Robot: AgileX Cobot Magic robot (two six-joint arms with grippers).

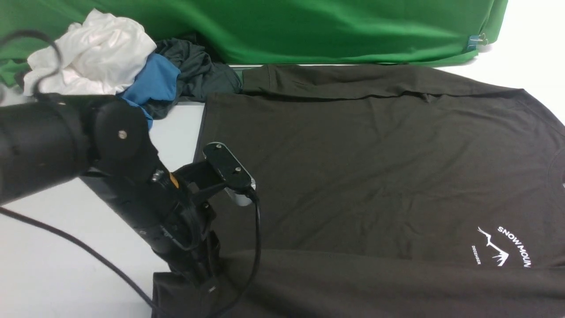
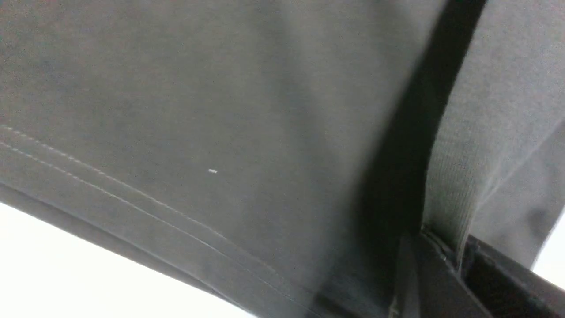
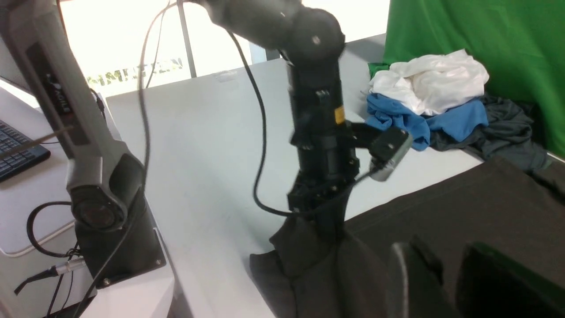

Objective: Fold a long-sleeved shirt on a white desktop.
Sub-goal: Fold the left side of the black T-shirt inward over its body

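Note:
The black long-sleeved shirt [image 1: 375,154] lies spread over the white desktop [image 1: 66,229], its white mountain print [image 1: 503,247] at the near right. My left gripper [image 1: 204,280] points down at the shirt's near left corner and is shut on a ribbed cuff [image 2: 450,176], which runs in between its fingers [image 2: 437,274]. From the right wrist view, the left gripper [image 3: 318,212] lifts a peak of dark fabric off the desktop [image 3: 212,145]. My right gripper [image 3: 446,274] hovers over the shirt [image 3: 463,212], slightly open with nothing between its fingers; it is out of the front view.
A pile of clothes sits at the back left: a white garment [image 1: 92,48], a blue one [image 1: 154,84] and a dark teal-grey one [image 1: 198,66]. The green backdrop [image 1: 331,26] hangs behind. My grey arm's base and a keyboard [image 3: 17,150] lie beyond the desk's edge.

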